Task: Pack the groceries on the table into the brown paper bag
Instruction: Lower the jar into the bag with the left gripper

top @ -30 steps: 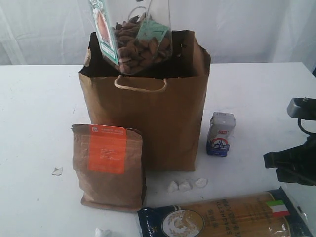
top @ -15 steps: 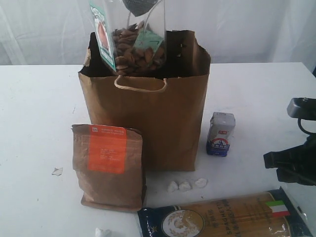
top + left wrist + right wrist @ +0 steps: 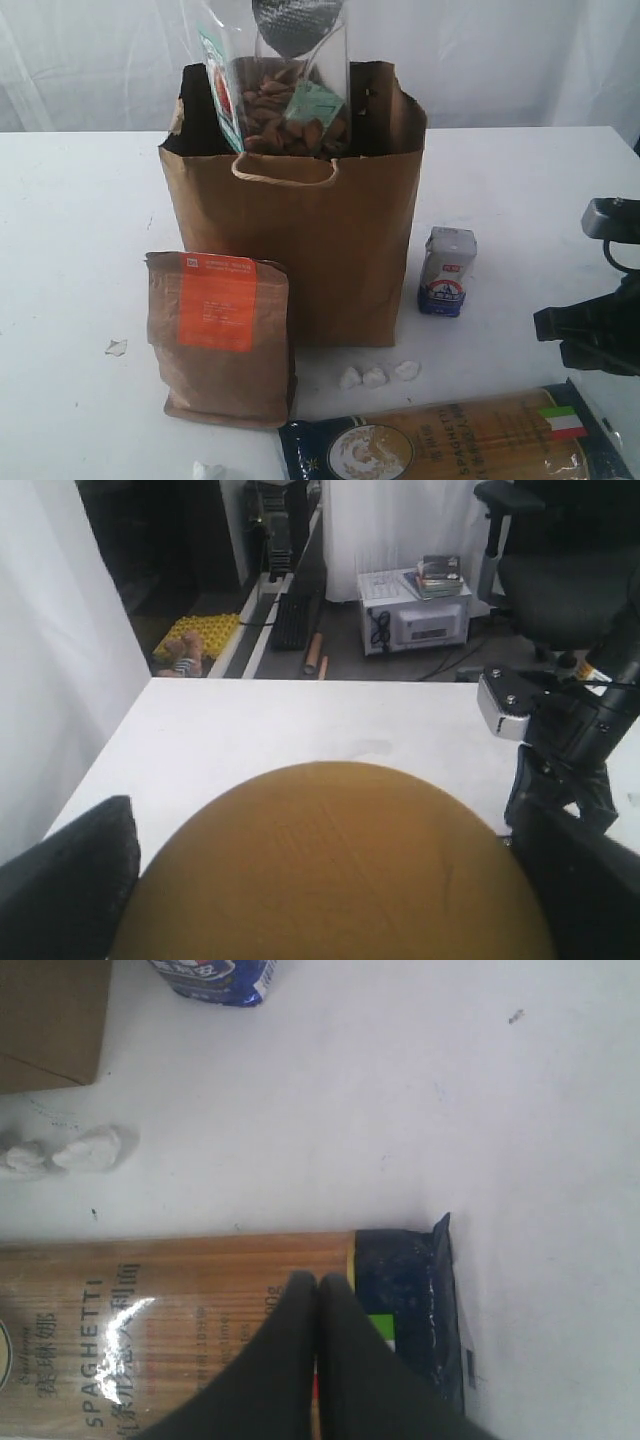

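1. We see a wide white table [image 3: 80, 220]. The brown paper bag [image 3: 330, 250] stands upright near its middle, mouth open, with a twisted paper handle [image 3: 285, 175] lying against its front.
2. The big clear olive-lidded jar [image 3: 285, 85], partly filled with brown nuts [image 3: 290, 118], hangs tilted in the mouth of the bag. Its lower end is sunk behind the bag's front rim. Its upper part rises above the bag and runs out of the top of the exterior view.
3. In the left wrist view, the left gripper [image 3: 320, 825] is grasping that jar. The olive lid [image 3: 330, 900] fills the whole gap between its two dark fingers [image 3: 70, 880], which stand wide apart on either side.
4. The right gripper [image 3: 317, 1282] is clenched, its two black tips pressed together with nothing between them. It sits over the long spaghetti pack [image 3: 450, 440], near the pack's dark blue end. It does not touch the wrapper.
5. The spaghetti pack lies flat along the near edge of the table, in front of the bag.
6. The brown pouch with orange label [image 3: 220, 335] stands upright just in front of the bag's left corner.
7. The small blue-white carton [image 3: 446, 271] stands upright just to the right of the bag, not touching it.
8. Three white crumpled scraps [image 3: 375, 376] lie on the table between the bag and the spaghetti pack.
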`<state>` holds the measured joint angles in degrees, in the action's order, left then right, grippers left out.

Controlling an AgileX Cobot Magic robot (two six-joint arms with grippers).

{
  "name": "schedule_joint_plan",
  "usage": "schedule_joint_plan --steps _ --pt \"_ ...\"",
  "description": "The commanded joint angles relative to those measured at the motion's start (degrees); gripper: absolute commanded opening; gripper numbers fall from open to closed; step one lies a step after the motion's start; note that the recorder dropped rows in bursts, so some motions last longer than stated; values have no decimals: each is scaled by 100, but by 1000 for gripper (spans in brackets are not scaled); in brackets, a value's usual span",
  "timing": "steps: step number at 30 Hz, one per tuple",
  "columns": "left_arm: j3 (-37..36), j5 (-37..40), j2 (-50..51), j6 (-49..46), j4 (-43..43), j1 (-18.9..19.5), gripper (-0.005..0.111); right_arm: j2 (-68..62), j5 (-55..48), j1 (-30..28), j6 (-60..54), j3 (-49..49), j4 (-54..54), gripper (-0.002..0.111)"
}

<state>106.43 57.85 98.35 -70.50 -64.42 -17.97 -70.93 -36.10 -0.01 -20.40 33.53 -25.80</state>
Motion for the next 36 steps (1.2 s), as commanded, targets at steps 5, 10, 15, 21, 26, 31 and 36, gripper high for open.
schedule_joint_plan --steps 5,10,15,21,26,31,36 --pt "-474 -287 -75 -576 -691 14 0 43 -95 -48 -1 -29 -23 0" --pt "-474 -301 -75 -576 -285 14 0 43 -164 -48 -1 -29 -23 0" --pt "-474 -234 -75 -488 231 14 0 43 -175 -48 -1 -29 -23 0" --pt "-474 -246 -50 -276 641 14 0 43 -218 -48 -1 -29 -23 0" --pt "-474 -240 16 -276 627 14 0 43 -241 -48 -1 -29 -33 0" --pt "-474 -20 209 -276 803 14 3 43 -319 -48 -1 -29 -33 0" --pt "-474 23 392 -159 793 14 25 43 -359 -48 -1 -29 -33 0"
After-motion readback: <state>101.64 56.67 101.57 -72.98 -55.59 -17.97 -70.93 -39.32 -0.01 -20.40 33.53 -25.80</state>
